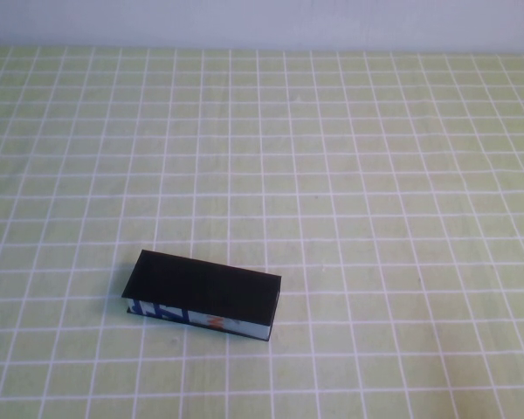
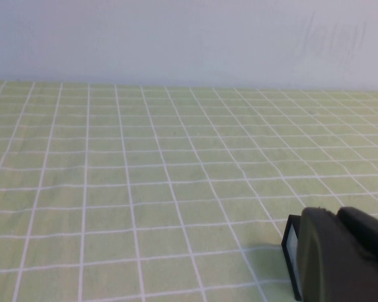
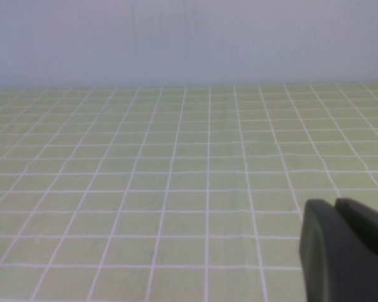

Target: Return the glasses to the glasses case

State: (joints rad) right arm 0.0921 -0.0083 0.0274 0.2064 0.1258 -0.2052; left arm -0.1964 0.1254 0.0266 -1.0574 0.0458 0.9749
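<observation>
The glasses case (image 1: 205, 295) lies on the table at the front left with its black lid up; its light blue patterned front side faces me. The glasses are not in view. Neither arm shows in the high view. In the left wrist view my left gripper (image 2: 336, 217) is shut and empty, with one end of the case (image 2: 291, 250) just beyond its fingers. In the right wrist view my right gripper (image 3: 334, 207) is shut and empty over bare cloth, away from the case.
A light green tablecloth with a white grid (image 1: 349, 175) covers the whole table. A pale wall (image 2: 189, 38) stands behind the far edge.
</observation>
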